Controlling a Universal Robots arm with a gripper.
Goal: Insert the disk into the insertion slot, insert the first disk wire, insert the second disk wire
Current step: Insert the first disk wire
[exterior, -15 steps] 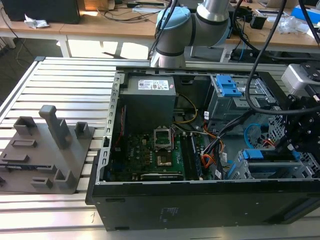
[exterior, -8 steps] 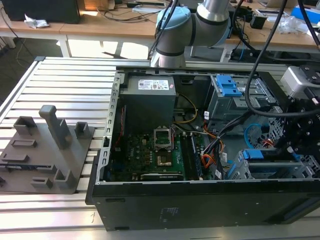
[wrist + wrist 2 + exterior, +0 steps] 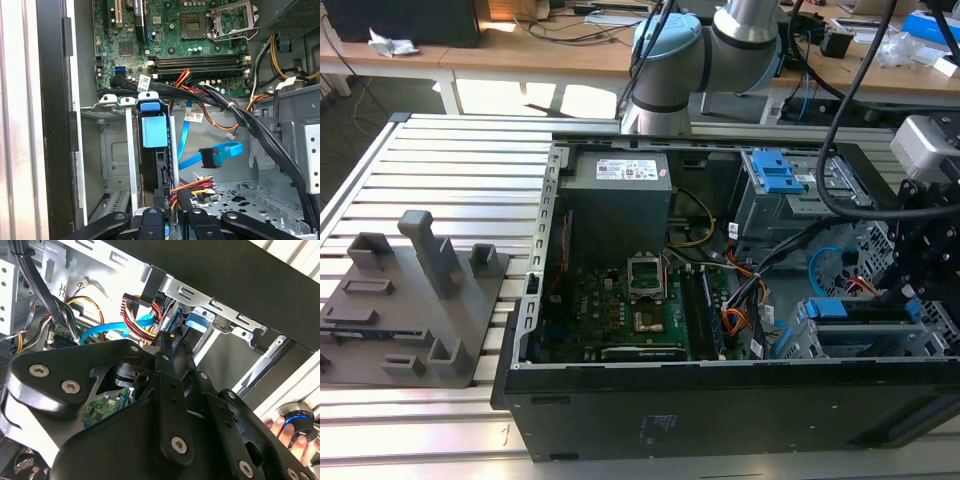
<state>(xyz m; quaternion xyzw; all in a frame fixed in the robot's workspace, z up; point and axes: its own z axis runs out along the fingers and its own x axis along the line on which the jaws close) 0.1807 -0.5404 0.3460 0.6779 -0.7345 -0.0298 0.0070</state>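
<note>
The disk (image 3: 152, 131) stands edge-on in the insertion slot (image 3: 112, 160), its blue carrier tab facing out; in the exterior view the disk (image 3: 845, 308) sits low at the right of the case. My gripper (image 3: 172, 207) is right at the disk's rear edge, its fingertips part open around the end of a wire of red, orange and yellow strands (image 3: 200, 189). The second wrist view shows my gripper (image 3: 164, 342) part open beside the blue carrier (image 3: 196, 321), the coloured strands (image 3: 142, 320) running to it. A flat blue wire (image 3: 220, 152) with a black plug hangs loose nearby.
The open computer case (image 3: 620, 400) lies on a slatted table. A thick black cable bundle (image 3: 250, 125) crosses above the bay. A taller cage with blue latches (image 3: 775, 175) stands behind. A grey fixture (image 3: 410, 300) sits at the exterior view's left. A person's hand (image 3: 287, 432) rests outside the case.
</note>
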